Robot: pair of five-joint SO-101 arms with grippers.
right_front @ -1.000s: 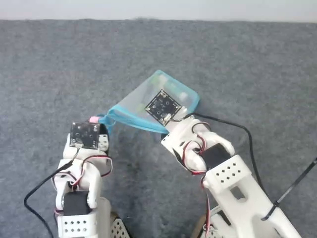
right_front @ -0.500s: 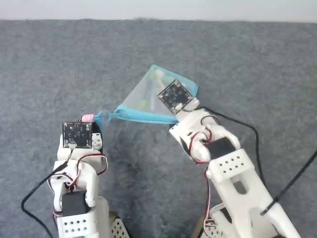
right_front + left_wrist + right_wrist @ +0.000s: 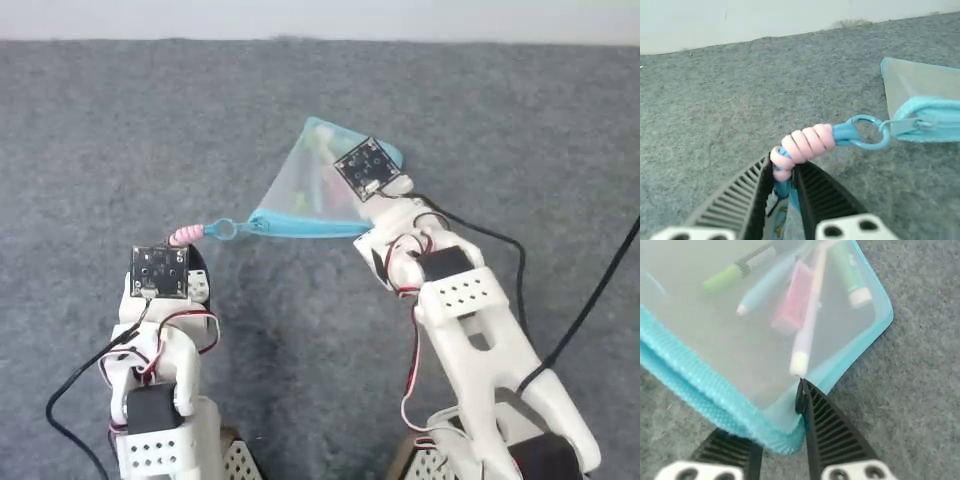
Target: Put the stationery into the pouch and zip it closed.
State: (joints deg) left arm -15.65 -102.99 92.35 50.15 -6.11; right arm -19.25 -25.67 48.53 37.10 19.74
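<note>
The pouch sat between the two arms on the grey bench, with pens inside (you could see them through its clear side). The right jaws pinched its blue corner. The left jaws squeezed the pink zip cord.

The left tool had its ribbed black jaws clamped on a pink coiled pull at the middle of the frame. The coil joined a light-blue ring, which was linked to the zipper slider of the pouch, a translucent bag with teal edging that ran out at the frame's edge. Grey desk lay beneath, with a pale wall behind.
</note>
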